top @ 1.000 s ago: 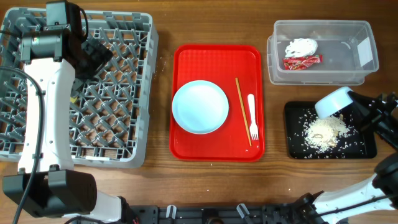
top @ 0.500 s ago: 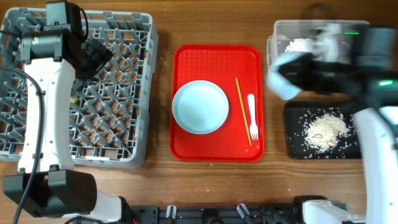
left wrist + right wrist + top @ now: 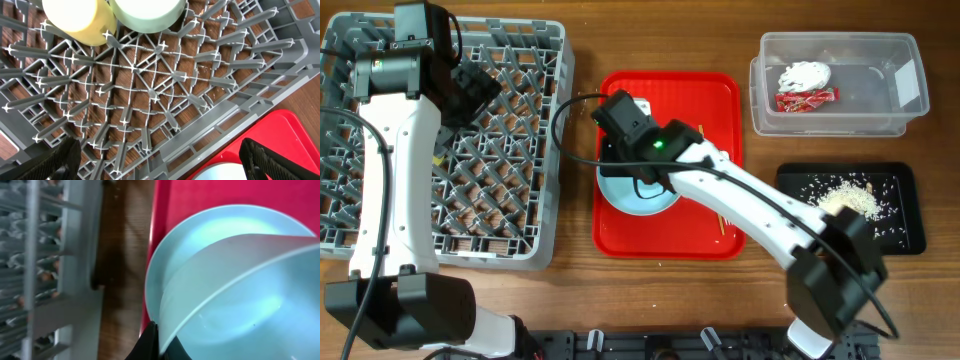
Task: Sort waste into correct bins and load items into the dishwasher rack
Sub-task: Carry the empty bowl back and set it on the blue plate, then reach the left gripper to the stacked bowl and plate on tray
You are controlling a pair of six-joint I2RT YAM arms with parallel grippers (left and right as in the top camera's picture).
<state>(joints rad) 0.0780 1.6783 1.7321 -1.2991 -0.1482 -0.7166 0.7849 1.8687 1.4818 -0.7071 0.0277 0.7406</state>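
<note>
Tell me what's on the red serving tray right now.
A pale blue plate, with a pale blue bowl held over it. The right arm covers much of the tray, hiding whatever lies beneath.

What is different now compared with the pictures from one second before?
The right gripper carried the pale blue bowl leftward from over the black tray to above the pale blue plate on the red tray. The left gripper, dishwasher rack and clear tub stayed as they were.
</note>
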